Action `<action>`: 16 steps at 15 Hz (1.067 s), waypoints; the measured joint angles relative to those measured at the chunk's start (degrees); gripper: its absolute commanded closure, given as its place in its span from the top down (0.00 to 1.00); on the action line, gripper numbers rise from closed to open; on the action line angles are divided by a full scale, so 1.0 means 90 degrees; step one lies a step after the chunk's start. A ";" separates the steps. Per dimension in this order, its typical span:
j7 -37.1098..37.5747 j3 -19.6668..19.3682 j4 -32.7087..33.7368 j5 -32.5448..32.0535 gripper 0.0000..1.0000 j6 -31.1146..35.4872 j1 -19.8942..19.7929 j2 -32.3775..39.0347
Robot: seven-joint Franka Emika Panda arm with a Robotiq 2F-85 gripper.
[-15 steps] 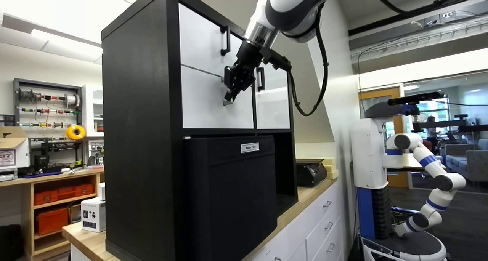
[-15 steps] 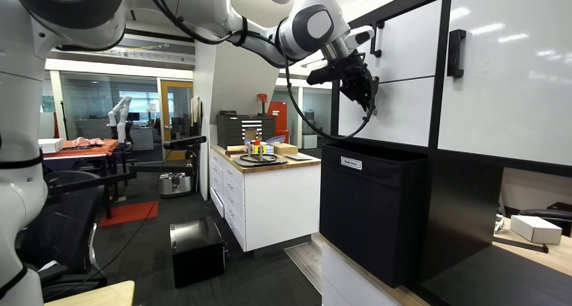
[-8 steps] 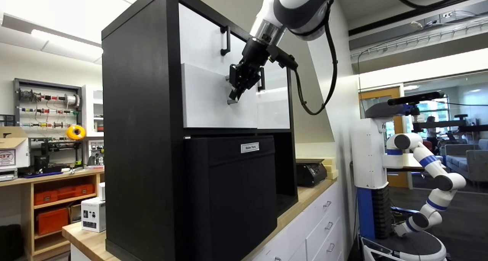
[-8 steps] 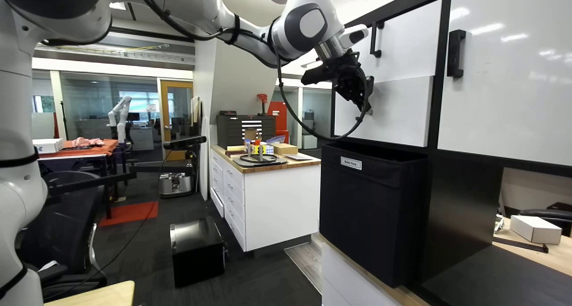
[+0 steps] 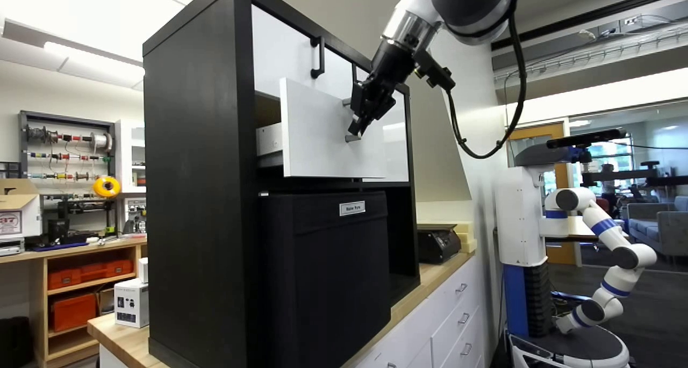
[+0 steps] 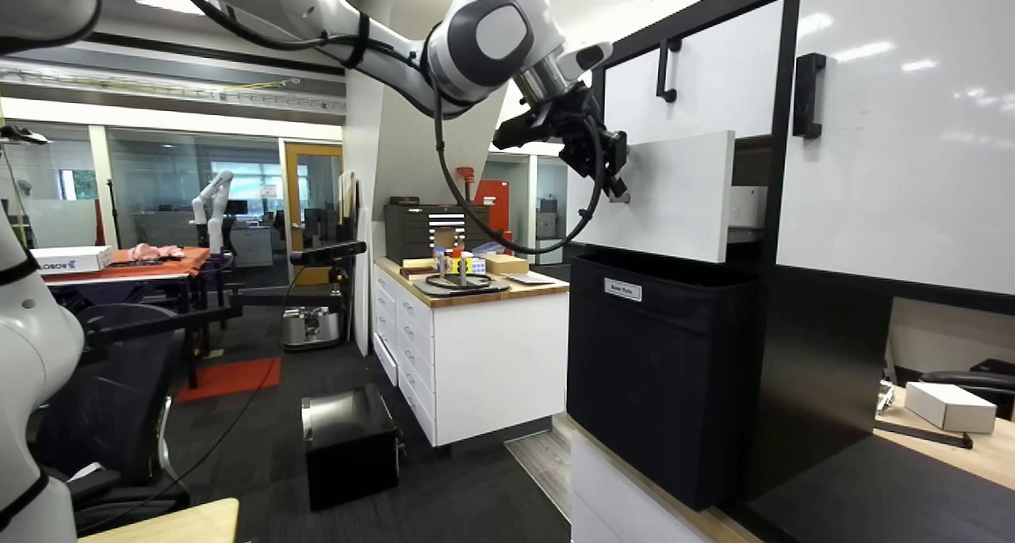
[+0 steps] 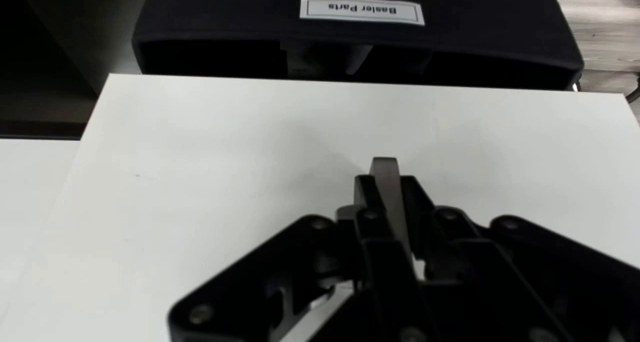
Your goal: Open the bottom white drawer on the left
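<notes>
The bottom white drawer stands part-way out of the black cabinet; it also shows in an exterior view and the wrist view. Its pale side wall shows in the gap behind the front. The inside is mostly hidden. My gripper is at the middle of the drawer front, also seen in an exterior view. In the wrist view its fingers are closed on both sides of the grey bar handle, whose end sticks out past the fingertips.
Above is a shut white front with a black handle. A narrower white panel with a black handle is beside the drawer. A black fabric bin with a label sits directly below. A sloped wall stands behind the arm.
The drawer was flush, then slightly out, and is now clearly pulled out from the cabinet. My gripper and arm have moved back away from the cabinet with the handle held.
</notes>
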 measured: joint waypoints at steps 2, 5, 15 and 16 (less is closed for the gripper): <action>0.0066 0.0013 -0.0512 -0.0006 0.05 0.0110 0.0000 -0.0441; 0.0249 0.0045 -0.1241 -0.0048 0.05 0.0311 -0.0006 -0.1076; 0.0730 0.0376 -0.2871 -0.0064 0.05 0.0717 -0.0258 -0.2648; 0.0753 0.0412 -0.2943 -0.0063 0.40 0.0719 -0.0281 -0.2734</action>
